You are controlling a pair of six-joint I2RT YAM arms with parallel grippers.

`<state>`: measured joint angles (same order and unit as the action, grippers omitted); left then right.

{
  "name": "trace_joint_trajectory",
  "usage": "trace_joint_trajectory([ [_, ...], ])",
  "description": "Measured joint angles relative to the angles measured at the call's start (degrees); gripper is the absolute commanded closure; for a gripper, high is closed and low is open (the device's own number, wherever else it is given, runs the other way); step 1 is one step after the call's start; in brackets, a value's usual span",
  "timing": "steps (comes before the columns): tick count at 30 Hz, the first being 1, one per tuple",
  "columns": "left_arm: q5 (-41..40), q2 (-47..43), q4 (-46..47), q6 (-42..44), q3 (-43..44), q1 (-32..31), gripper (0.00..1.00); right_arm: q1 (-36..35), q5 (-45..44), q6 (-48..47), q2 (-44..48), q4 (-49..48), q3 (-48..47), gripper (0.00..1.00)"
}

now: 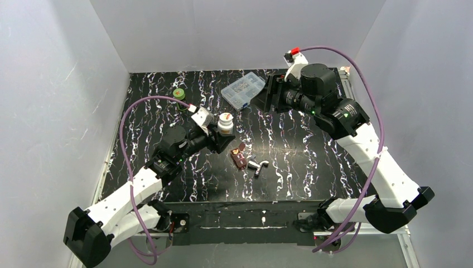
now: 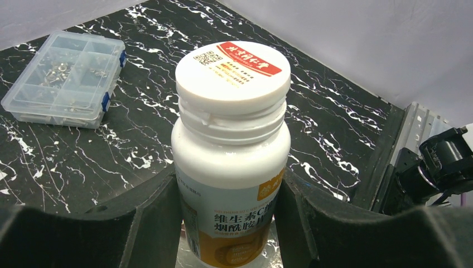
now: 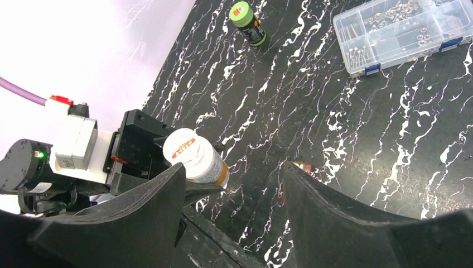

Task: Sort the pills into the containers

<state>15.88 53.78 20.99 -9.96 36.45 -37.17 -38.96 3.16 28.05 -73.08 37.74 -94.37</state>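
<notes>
A white pill bottle with a white cap and an orange label stands upright between my left gripper's fingers. In the left wrist view the gripper is shut on the bottle at its label. The small dark red-brown case lies on the table just right of the bottle. Only a corner of the case shows in the right wrist view. My right gripper is raised at the back right, open and empty. It looks down on the bottle.
A clear compartment box with metal parts lies at the back, also in the wrist views. A green-capped bottle stands at the back left. A shiny silver piece lies right of the case.
</notes>
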Motion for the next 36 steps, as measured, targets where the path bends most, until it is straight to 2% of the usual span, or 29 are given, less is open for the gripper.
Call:
trace_joint_trajectory([
  [3,0.07,-0.15,0.0,-0.17,0.0,0.26,1.0,0.0,0.0,0.0,0.0,0.04,-0.79,0.29],
  [4,0.07,-0.26,0.0,-0.22,0.0,0.33,1.0,0.0,0.0,0.02,0.0,0.02,-1.09,0.08],
  [5,0.07,-0.39,0.0,-0.33,0.0,0.37,1.0,0.0,0.0,0.0,0.02,-0.09,-1.29,0.02],
  [16,0.22,-3.26,-0.04,-0.59,0.0,1.07,1.0,0.0,-0.04,5.55,0.33,6.56,-1.6,0.02],
  [29,0.22,-4.92,-2.01,-0.59,0.26,1.81,1.0,0.0,-0.48,5.68,-0.31,10.43,-8.57,0.02],
  [36,0.22,-5.01,-4.79,-0.55,4.61,1.86,1.0,0.0,-1.29,4.94,-0.35,12.02,-10.93,0.02],
])
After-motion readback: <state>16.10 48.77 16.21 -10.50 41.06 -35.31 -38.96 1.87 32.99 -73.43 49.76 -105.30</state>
